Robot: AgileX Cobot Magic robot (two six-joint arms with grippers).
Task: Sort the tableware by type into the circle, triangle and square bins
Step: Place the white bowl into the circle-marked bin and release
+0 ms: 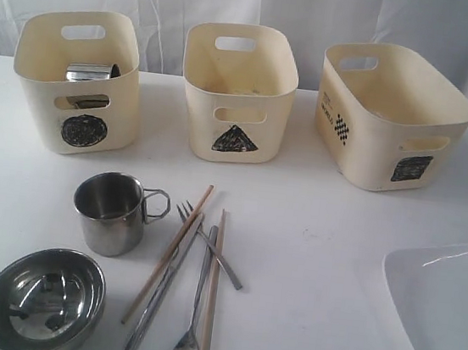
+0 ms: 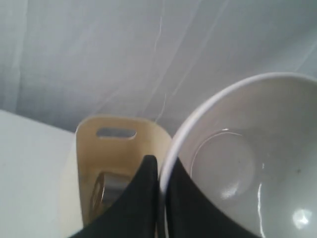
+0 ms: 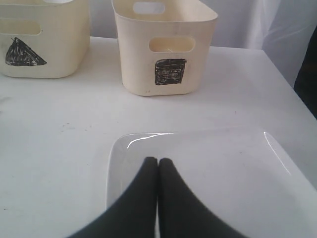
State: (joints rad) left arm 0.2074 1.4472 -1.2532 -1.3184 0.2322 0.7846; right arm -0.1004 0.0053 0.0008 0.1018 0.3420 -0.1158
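White bowl (image 2: 237, 163), rim pinched in left gripper (image 2: 159, 167), facing circle bin (image 2: 119, 148): bowl delivery apparently in hand, next needing centring over bin before release; right gripper (image 3: 158, 161) closed, empty.

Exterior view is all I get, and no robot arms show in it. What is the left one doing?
Observer: The left gripper pinches the rim of a white bowl.
Operator: Near which bin?
Observer: The bin with a mug inside lies just beyond its fingers.
Operator: And the right arm?
Observer: The right gripper is shut on nothing, with the plate beneath it.
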